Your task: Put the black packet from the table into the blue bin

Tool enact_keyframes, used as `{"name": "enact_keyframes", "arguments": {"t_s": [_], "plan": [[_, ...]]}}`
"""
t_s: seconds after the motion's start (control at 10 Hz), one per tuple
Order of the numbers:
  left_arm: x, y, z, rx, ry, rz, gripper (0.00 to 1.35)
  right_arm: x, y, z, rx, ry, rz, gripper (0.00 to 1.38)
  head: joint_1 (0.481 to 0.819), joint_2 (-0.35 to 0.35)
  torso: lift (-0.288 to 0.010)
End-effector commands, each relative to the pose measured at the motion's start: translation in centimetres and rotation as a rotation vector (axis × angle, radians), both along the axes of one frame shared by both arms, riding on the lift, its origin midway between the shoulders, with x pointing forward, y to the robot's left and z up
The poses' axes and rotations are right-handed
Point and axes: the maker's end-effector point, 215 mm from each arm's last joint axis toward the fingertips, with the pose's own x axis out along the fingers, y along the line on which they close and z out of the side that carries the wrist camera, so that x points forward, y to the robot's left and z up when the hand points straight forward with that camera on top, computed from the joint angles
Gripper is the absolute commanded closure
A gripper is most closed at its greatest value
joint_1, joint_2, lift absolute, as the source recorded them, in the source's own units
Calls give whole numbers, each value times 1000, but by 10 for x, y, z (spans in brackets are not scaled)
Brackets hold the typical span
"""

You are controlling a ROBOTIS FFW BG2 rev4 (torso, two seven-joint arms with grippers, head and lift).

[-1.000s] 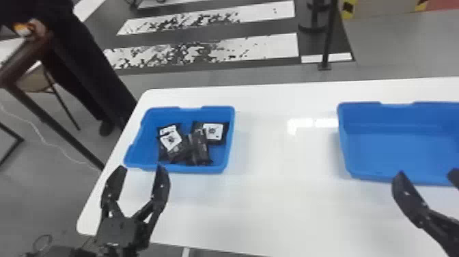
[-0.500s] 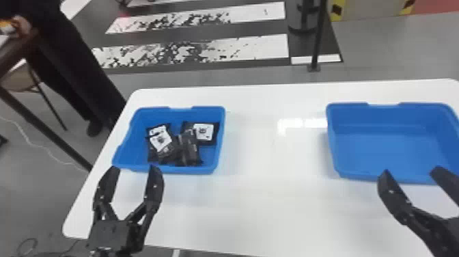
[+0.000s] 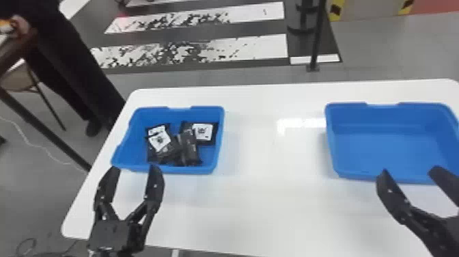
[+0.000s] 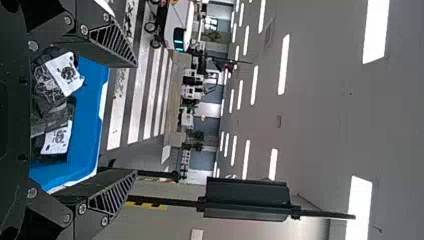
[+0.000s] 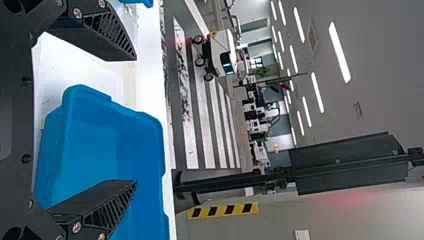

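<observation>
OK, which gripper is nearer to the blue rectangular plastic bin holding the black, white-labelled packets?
Left. The left gripper is just on the near side of that bin; the right gripper is well to the right, by the other blue bin.

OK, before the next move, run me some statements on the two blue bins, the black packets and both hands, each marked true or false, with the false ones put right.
1. The left bin and the right bin stand on the white table. True.
2. The black packets lie in the left bin. True.
3. The two bins touch. False: a stretch of tabletop separates them.
4. The left hand and the right hand both have their fingers apart. True.
5. The left hand grips a packet. False: it grips nothing.
6. The right hand is by the left bin. False: it is by the right bin.
</observation>
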Motion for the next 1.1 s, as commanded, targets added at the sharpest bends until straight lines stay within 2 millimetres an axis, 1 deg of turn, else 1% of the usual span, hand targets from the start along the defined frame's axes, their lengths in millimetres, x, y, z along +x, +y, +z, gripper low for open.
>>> {"name": "enact_keyframes", "arguments": {"t_s": [0.0,0.3,1.0], "plan": [[1,-4,0,-7,-2,-6,297,0,0,0,0,0,-1,136,695,177,-110],[2,-5,0,-6,-1,-8,298,1,0,1,-1,-2,0,136,695,167,-110],[1,-3,-1,-13,0,0,298,1,0,1,1,-2,0,136,695,170,-110]]}}
